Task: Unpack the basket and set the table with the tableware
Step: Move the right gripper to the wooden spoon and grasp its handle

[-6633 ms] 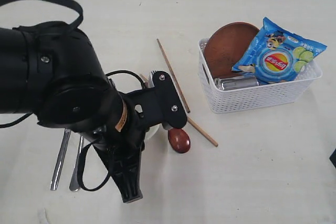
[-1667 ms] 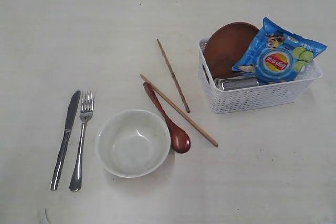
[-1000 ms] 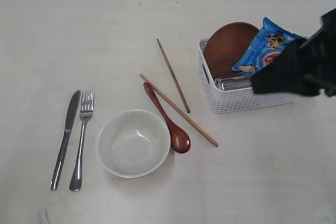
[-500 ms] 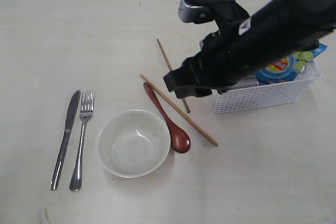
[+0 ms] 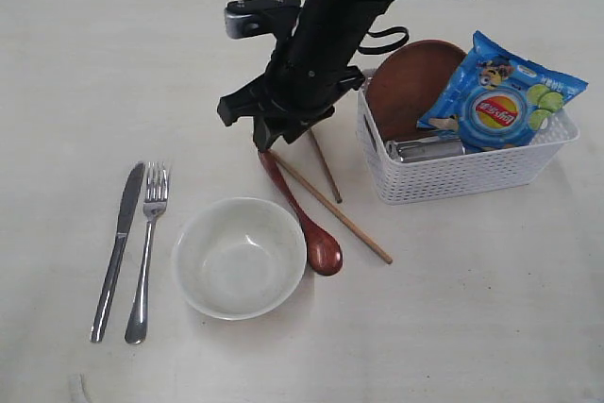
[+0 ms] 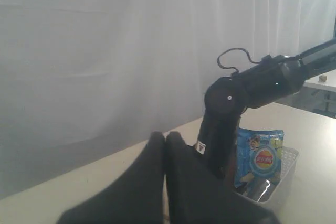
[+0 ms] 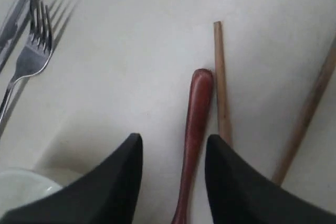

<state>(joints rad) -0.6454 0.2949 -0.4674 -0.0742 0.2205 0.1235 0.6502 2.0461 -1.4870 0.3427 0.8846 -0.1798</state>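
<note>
My right gripper (image 5: 268,141) reaches across from the right and hangs open over the handle end of the dark red-brown spoon (image 5: 304,222). In the right wrist view the spoon handle (image 7: 197,119) lies between the open fingers (image 7: 128,167), beside one chopstick (image 7: 221,82); the other chopstick (image 7: 308,109) is further off. The white bowl (image 5: 240,257), knife (image 5: 117,248) and fork (image 5: 146,250) lie on the table (image 5: 123,63). The white basket (image 5: 462,175) holds the brown plate (image 5: 411,82) and steel cup (image 5: 427,149). My left gripper (image 6: 166,139) is shut and empty, raised off the table.
A blue snack bag (image 5: 500,96) leans in the basket over the plate. The two chopsticks (image 5: 344,216) (image 5: 324,165) lie loose between spoon and basket. The right arm (image 5: 330,35) spans the table's upper middle.
The left arm has left the exterior view. The right arm has come in from the right, swept leftwards past the basket, and now hangs over the spoon handle.
</note>
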